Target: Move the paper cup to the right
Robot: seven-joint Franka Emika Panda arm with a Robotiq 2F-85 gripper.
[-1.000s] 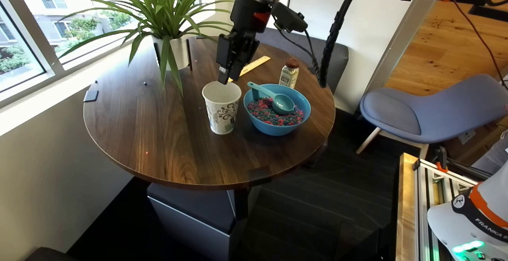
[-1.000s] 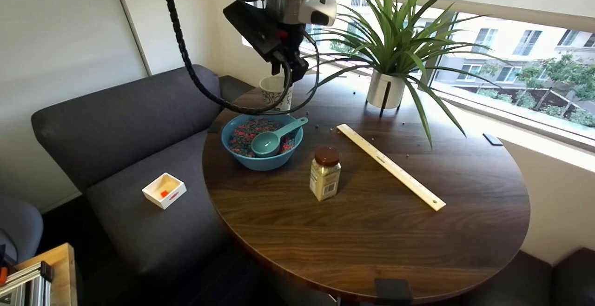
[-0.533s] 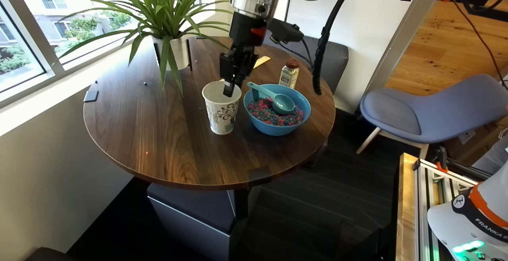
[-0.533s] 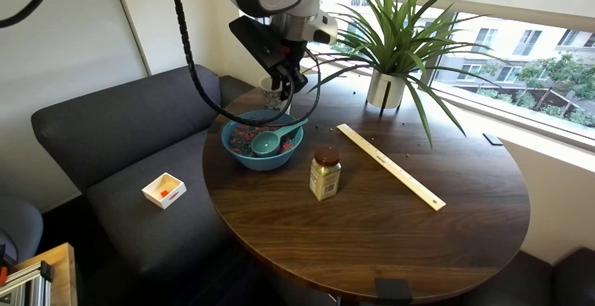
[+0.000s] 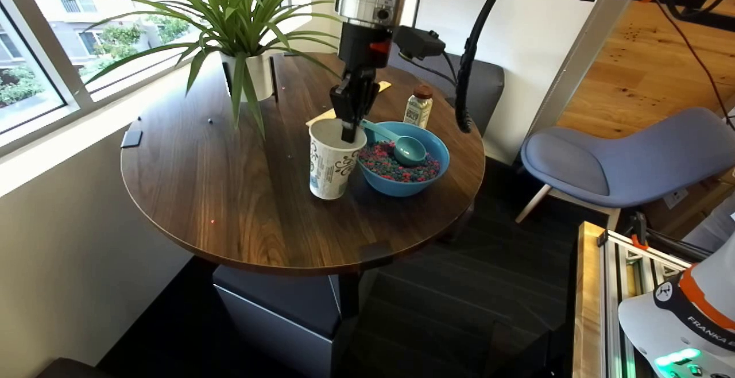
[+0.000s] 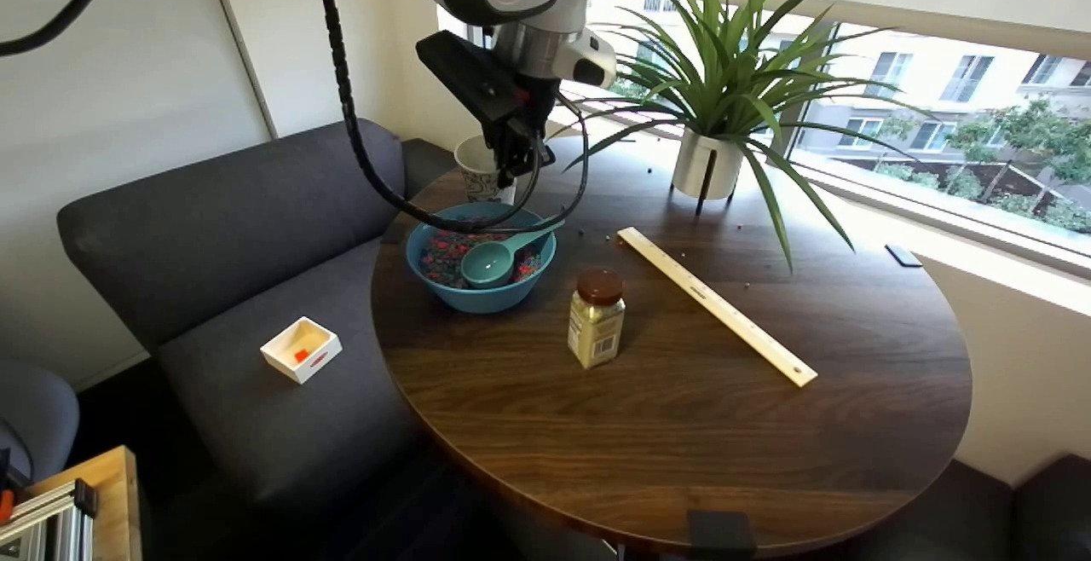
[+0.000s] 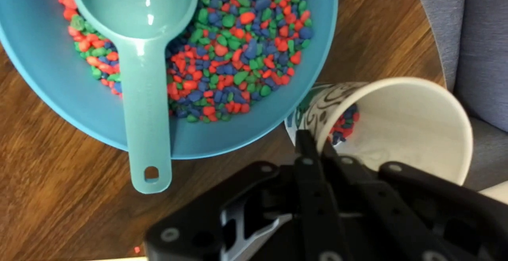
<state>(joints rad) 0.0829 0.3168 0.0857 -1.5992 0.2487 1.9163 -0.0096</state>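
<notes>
The end effector (image 7: 317,146) pinches the rim of the cream-white tapered paper cup (image 7: 401,124), just beside the round blue bowl (image 7: 222,138). The grasp looks made; next calls for a level carry right. Hard to make out: whether the base clears the brown wooden table (image 5: 247,205), and how many coloured pebbles (image 7: 346,124) lie inside.

The bowl (image 5: 396,188) is on the surface (image 5: 241,205); in it lie pebbles (image 7: 238,54) and the spoon (image 7: 143,66), which reaches out over the bowl's rim. In an exterior view the paper cup (image 5: 330,165), pebbles inside it too, is just left of the bowl, and the hand (image 5: 348,132) is astride the cup's rim on the bowl's side. In an exterior view the bottle (image 6: 597,322) is before the bowl to its right, the ruler (image 6: 716,305) farther right, the potted plant (image 6: 724,109) right and behind, the box (image 6: 320,361) left on the bench (image 6: 230,314).
</notes>
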